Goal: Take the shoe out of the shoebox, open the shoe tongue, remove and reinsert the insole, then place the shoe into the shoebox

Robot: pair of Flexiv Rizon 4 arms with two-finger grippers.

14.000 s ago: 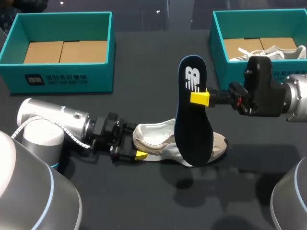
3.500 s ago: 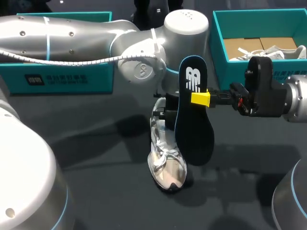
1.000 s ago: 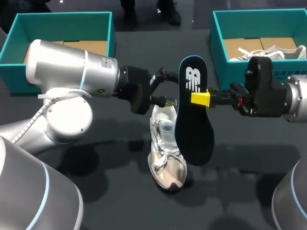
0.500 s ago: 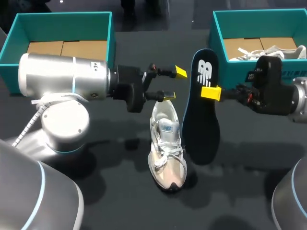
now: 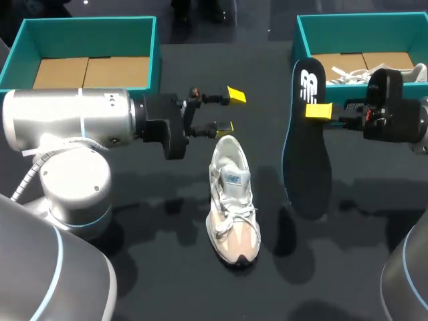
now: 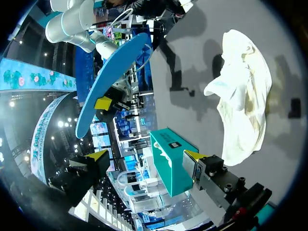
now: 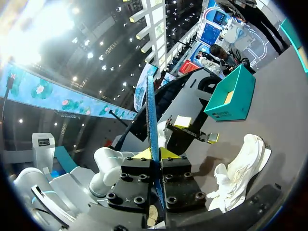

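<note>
Dark matte tabletop (image 5: 167, 267) under everything. At its far left corner, the left shoebox (image 5: 87, 110), teal, cardboard lining showing inside, probably the place for the finished shoe. Further toward the middle, the left gripper (image 5: 230, 110), fingers spread wide with nothing between them, poised high above the table, likely kept off the collar so as to leave the opening free. Mid-table, the white sneaker (image 5: 233, 200), upright on its sole, heel toward the far edge, toe toward the near edge, mouth facing up to take the insole. Right of it and apart from it, the navy insole (image 5: 306, 144), held at a slant, logo end up, broader end down and well above the table, pinched across its edge by the right gripper (image 5: 319, 111), both yellow tips pressed on it from two sides; held so, presumably, for a toe-first slide into the sneaker. At the far right corner, the right shoebox (image 5: 304, 73), another pale shoe (image 5: 394, 70) lying inside.
</note>
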